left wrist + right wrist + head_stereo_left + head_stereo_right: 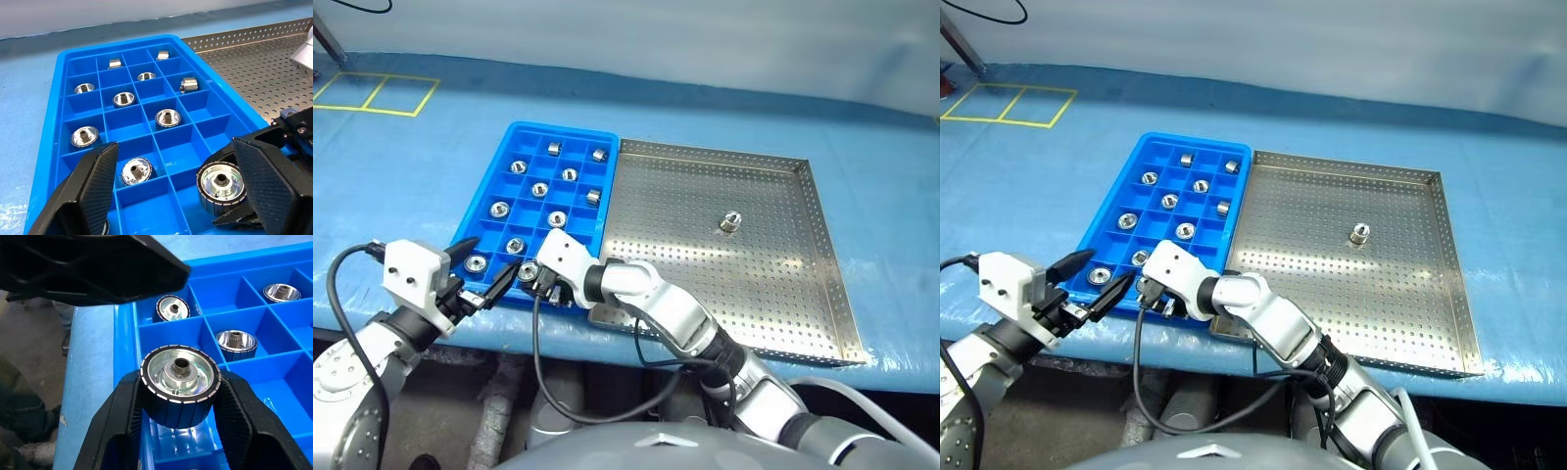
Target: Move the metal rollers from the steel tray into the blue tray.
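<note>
Above blue tray (274, 382), roller (180, 384) between right fingers (234, 423)

Left hand (161, 196) hides the blue tray's (49, 147) near corner.

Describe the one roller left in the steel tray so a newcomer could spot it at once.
Start at the steel tray, the big perforated square right of the blue tray. On its floor, near the middle, stands a single small metal roller. Unlike the other rollers, it sits in no blue compartment and has nothing beside it.
</note>
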Action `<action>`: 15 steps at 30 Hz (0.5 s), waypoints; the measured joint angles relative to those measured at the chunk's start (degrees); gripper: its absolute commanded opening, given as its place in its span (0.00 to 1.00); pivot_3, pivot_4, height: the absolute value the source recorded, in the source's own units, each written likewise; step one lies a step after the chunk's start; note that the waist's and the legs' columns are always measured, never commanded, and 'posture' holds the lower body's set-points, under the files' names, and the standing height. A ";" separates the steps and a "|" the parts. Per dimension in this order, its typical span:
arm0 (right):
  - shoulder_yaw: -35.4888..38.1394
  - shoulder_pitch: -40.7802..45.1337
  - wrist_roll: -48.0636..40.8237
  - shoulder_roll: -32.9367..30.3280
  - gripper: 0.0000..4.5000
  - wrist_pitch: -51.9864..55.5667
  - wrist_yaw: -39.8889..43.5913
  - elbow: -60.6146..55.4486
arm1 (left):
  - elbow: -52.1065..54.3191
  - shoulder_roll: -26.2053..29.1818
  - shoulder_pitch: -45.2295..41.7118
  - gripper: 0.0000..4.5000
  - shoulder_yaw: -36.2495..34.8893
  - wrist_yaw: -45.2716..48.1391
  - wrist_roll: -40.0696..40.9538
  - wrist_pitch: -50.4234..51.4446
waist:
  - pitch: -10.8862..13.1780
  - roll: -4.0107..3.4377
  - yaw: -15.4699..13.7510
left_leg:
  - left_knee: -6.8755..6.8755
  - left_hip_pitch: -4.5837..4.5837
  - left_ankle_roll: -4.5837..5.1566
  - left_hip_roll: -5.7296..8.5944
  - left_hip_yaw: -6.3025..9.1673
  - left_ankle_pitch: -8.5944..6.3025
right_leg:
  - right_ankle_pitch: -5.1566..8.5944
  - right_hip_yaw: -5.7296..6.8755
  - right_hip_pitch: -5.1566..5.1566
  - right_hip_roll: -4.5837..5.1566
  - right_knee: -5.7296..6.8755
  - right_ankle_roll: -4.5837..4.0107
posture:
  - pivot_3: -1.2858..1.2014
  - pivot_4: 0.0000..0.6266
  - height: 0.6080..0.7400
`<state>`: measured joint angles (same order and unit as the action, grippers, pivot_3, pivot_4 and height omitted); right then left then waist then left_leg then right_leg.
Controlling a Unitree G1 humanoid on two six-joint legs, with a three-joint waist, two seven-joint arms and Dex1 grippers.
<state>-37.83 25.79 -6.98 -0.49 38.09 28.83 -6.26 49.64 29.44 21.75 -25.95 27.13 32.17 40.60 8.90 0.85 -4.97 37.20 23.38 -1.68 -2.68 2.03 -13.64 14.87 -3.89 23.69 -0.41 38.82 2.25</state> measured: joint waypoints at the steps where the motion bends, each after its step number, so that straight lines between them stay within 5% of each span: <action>1: 0.08 0.07 0.11 0.30 0.39 -0.50 -0.01 0.64 | 0.00 0.03 -0.13 0.90 0.13 -0.04 0.00 0.00 | 0.00 0.00 0.02 | -0.01 -0.01 0.00 0.00 0.00 0.00 | 0.00 0.00 0.00 0.00 0.00 0.00 | 0.64 0.24 1.00; 10: 1.68 0.35 0.95 0.37 0.39 -1.31 1.06 2.60 | -0.16 0.55 -1.17 0.90 0.81 0.38 -0.02 -0.17 | 0.00 0.00 0.03 | -0.04 -0.02 -0.01 0.00 -0.01 0.00 | 0.00 0.00 0.00 0.00 -0.01 0.00 | 0.64 0.24 1.00; 15: 2.19 0.08 1.02 -0.90 0.75 -1.19 2.64 1.23 | -0.82 1.02 -2.37 0.90 1.97 0.45 -0.03 -0.39 | -0.01 0.01 0.05 | -0.04 -0.02 -0.01 0.02 -0.02 0.00 | 0.00 -0.01 -0.03 0.03 -0.04 0.00 | 0.63 0.24 1.00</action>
<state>-35.64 25.87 -5.95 -1.40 36.91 31.47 -5.03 48.82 30.47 19.38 -23.98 27.58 32.14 40.21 8.90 0.86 -4.92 37.16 23.36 -1.69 -2.67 2.01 -13.64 14.88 -3.91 23.66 -0.38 38.78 2.26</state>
